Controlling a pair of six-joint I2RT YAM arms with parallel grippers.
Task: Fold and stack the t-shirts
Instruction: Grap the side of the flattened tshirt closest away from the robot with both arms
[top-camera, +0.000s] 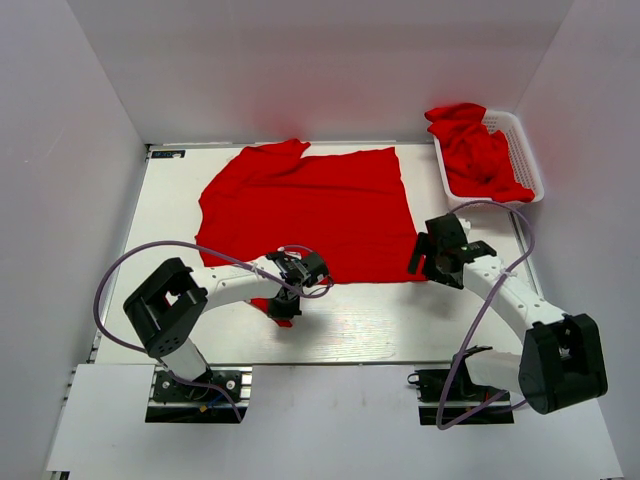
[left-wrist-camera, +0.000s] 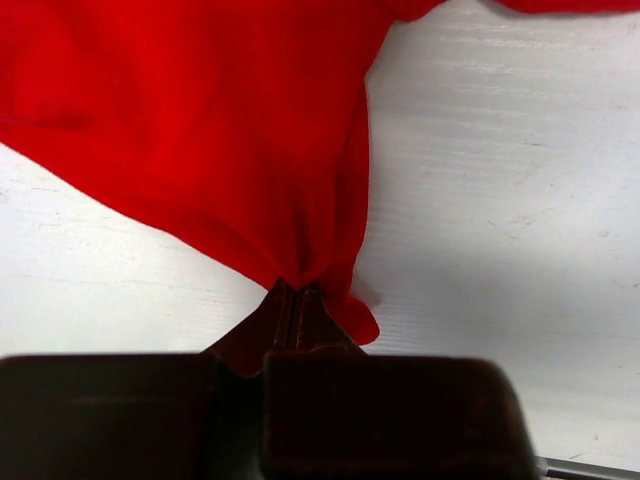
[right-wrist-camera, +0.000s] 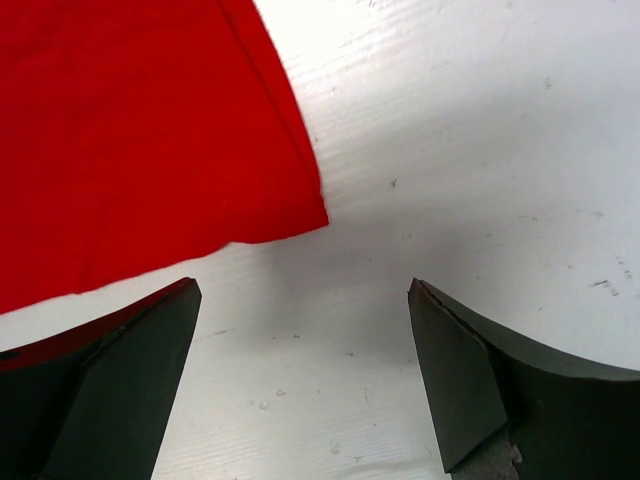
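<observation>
Your left pincer (left-wrist-camera: 297, 300) is clamped on the t-shirt (top-camera: 320, 210) at its lower-left edge, likely to fold it. Your right pincer (right-wrist-camera: 302, 290) gapes empty by the lower-right corner, ready to match.

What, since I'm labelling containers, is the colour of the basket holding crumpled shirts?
White lattice basket, red t-shirts heaped inside; shows best in top external view.

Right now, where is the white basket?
In the top view, the white basket sits at the far right corner of the table, holding crumpled red shirts, beyond the right gripper.
</observation>
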